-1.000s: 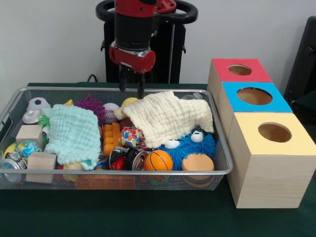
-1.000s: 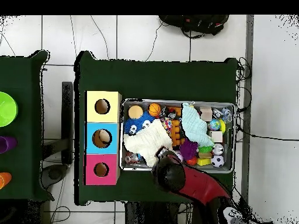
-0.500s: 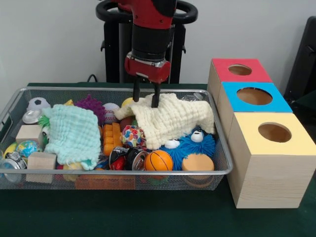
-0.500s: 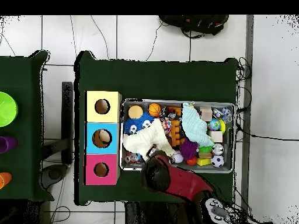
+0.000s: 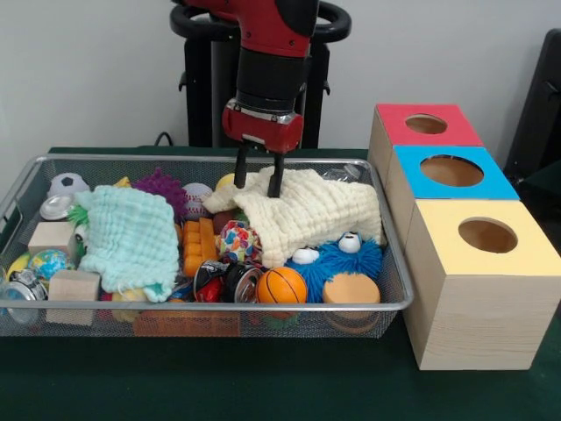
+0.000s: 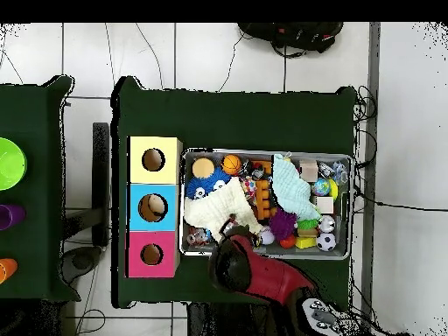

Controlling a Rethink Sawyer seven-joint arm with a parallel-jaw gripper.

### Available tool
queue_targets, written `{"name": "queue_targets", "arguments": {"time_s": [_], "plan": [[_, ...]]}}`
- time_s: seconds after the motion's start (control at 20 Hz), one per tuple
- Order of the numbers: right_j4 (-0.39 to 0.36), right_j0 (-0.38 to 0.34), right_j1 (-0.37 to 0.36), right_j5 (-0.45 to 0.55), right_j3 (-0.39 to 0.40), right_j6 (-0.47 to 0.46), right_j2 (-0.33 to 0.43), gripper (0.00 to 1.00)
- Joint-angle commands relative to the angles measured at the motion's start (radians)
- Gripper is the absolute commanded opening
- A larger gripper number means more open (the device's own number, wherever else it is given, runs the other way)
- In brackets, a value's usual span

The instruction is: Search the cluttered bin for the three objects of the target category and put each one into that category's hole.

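Note:
My gripper [image 5: 258,181] hangs from the red arm over the back of the wire bin [image 5: 219,306]. It is open, and its two dark fingertips [image 5: 274,186] press into the upper edge of a cream cloth [image 5: 302,210]. That cloth drapes over toys in the bin's middle and right. Below it a blue furry toy with eyes [image 5: 346,260], a small basketball [image 5: 281,285] and a multicoloured ball [image 5: 233,241] peek out. From above, the arm [image 6: 254,269] hides the gripper beside the cream cloth [image 6: 214,213].
A mint cloth [image 5: 130,237] covers the bin's left part, with wooden blocks [image 5: 74,285], a soccer ball [image 5: 67,184] and a purple spiky ball [image 5: 160,186] around it. Red [image 5: 427,125], blue [image 5: 451,171] and yellow [image 5: 486,235] topped boxes with round holes stand to the right.
The gripper moved right from above the bin's back rim to over the cream cloth and dropped onto its top edge. The cloth's edge shifted slightly.

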Motion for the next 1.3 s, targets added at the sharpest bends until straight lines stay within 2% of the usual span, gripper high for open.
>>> {"name": "queue_targets", "arguments": {"time_s": [0.05, 0.25, 0.45, 0.5, 1.1, 1.2, 1.3], "plan": [[0.013, -0.054, -0.045, -0.009, 0.032, 0.191, 0.057, 1.0], [0.066, -0.024, -0.032, -0.045, 0.029, 0.232, 0.019, 1.0], [0.084, -0.028, -0.036, -0.069, 0.036, 0.252, 0.023, 1.0], [0.086, -0.03, -0.039, -0.069, 0.038, 0.253, 0.025, 0.0], [0.118, -0.008, -0.042, -0.083, 0.04, 0.261, 0.043, 0.0], [0.129, -0.01, -0.055, -0.055, 0.031, 0.254, 0.049, 0.0], [0.161, 0.016, -0.102, -0.002, 0.029, 0.25, 0.028, 0.0]]}}
